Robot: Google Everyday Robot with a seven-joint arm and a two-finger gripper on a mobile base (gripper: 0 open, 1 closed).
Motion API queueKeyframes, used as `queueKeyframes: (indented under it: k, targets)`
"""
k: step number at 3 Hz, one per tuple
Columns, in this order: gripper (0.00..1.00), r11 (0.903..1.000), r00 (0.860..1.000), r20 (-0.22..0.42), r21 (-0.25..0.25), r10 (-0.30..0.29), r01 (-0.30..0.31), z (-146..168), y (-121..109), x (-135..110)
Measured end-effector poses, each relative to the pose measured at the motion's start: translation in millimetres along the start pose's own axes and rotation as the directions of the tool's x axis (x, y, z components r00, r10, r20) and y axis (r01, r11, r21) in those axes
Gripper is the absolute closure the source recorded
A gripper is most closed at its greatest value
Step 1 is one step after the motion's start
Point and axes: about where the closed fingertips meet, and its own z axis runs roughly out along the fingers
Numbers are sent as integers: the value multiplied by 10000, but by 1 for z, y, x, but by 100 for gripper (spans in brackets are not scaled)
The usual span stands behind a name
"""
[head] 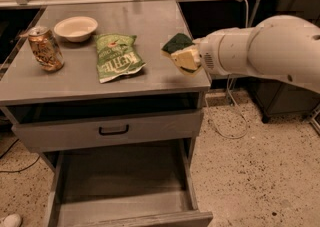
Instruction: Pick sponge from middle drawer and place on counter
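The sponge point(176, 42), dark green face over a yellow body, is held just above the right part of the counter point(125, 18). My gripper point(182, 56), at the end of the white arm reaching in from the right, is shut on the sponge. The middle drawer point(120, 183) stands pulled out below, with a bare grey floor.
On the counter lie a green crinkled chip bag point(116, 56), a white bowl point(76, 27) and a soda can point(45, 48) at the left. A shut drawer front with a black handle point(114, 130) sits under the counter. Cables hang at the right point(235, 96).
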Motion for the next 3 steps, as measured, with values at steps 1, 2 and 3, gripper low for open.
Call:
queueKeyframes:
  k: [1,2,3]
  targets:
    - [100,9995,9997,-127,-216,227,-230,32,-5,-2]
    - [100,9986,9988,-431,-468,243,-263,60,-8,-2]
    - [100,9966,9968,-765,-769,231,-290,83,-7,4]
